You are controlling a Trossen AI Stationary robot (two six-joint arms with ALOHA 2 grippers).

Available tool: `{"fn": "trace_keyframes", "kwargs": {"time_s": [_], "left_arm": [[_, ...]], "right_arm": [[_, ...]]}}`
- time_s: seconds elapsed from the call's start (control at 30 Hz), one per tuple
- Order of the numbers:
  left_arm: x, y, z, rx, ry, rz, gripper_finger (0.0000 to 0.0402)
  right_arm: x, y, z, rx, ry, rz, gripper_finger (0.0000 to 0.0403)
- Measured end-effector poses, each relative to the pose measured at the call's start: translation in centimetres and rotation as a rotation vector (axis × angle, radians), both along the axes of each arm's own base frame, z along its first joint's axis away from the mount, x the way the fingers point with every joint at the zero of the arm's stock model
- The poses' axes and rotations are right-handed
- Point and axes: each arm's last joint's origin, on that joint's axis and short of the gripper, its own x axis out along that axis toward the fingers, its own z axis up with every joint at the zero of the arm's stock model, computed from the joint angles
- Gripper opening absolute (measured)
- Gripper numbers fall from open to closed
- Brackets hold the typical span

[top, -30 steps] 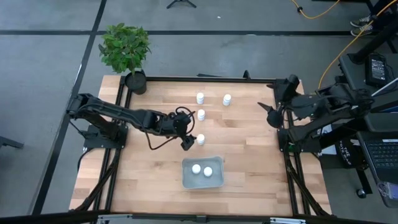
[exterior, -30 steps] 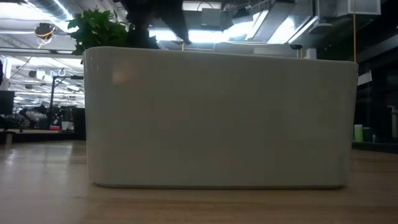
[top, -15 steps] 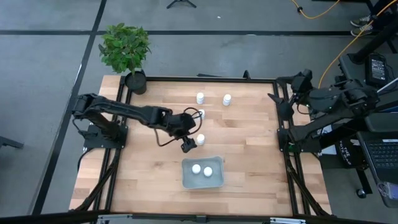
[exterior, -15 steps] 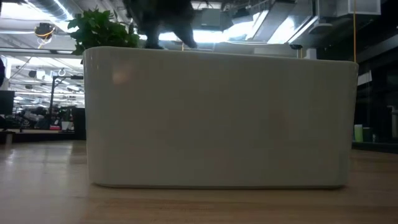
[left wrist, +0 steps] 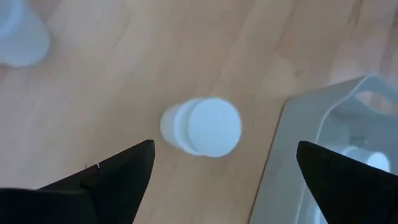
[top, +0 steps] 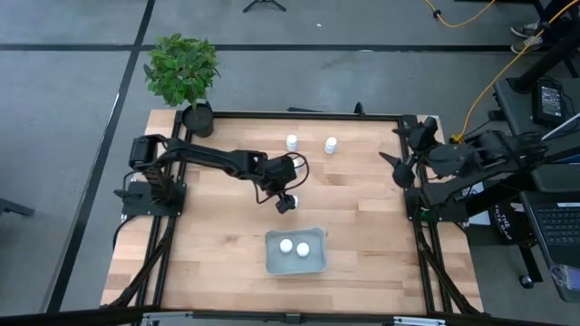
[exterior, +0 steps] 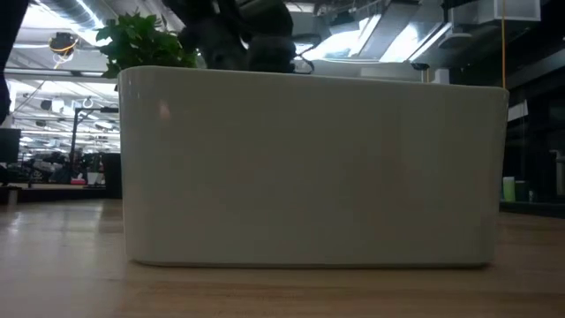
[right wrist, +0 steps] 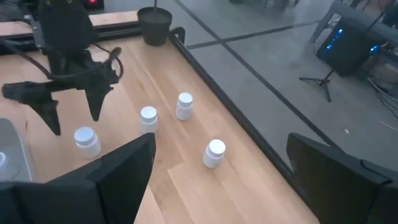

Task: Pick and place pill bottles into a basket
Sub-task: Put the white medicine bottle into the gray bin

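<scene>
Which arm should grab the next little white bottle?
Probably the left: its open tool hangs right above a small white pill bottle beside the pale grey-blue basket. The right tool waits open at the table's right edge.

No legible text, label, brand or number on anything.

Bare wood surrounds the upright pill bottle (left wrist: 202, 127) beneath the spread-fingered left gripper (top: 286, 201) — only the basket (top: 270, 256) wall stands just beside it. Three more bottles (right wrist: 184, 106) crowd the far side; the table's (top: 217, 263) near left lies open.
</scene>
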Motion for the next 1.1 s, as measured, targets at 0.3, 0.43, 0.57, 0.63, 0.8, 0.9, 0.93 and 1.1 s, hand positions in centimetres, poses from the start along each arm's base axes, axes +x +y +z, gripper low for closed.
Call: {"fn": "trace_keyframes", "kwargs": {"time_s": [0.3,0.43,0.57,0.63,0.8,0.9,0.93,1.1], "left_arm": [[1.3,0.0,-1.2,-0.026,-0.052,0.011,0.0384],[1.6,0.2,-2.4,-0.015,-0.017,0.022,0.0384],[1.7,0.2,-3.2,-0.013,0.005,0.025,0.0384],[1.7,0.2,-3.4,-0.010,0.011,0.027,0.0383],[1.7,0.3,-3.4,0.035,0.014,0.055,0.0362],[1.8,0.3,-3.4,0.033,0.014,0.059,0.0331],[1.7,0.3,-3.4,0.032,0.014,0.060,0.0318],[1.8,-0.4,-3.4,0.028,0.014,0.041,0.0236]], "right_arm": [[-0.8,-0.3,-0.4,0.015,-0.063,0.011,0.0362],[-1.3,-0.4,-0.1,0.025,-0.094,0.012,0.0362],[-1.6,-0.5,0.0,0.047,-0.106,0.032,0.0362],[-1.7,-0.4,0.0,0.063,-0.107,0.047,0.0362],[-1.6,-0.4,0.0,0.072,-0.113,0.058,0.0362],[-1.6,-0.4,0.1,0.080,-0.117,0.068,0.0362],[-1.6,-0.3,0.1,0.082,-0.118,0.070,0.0362],[-1.6,-0.3,0.1,0.088,-0.115,0.080,0.0362]]}}
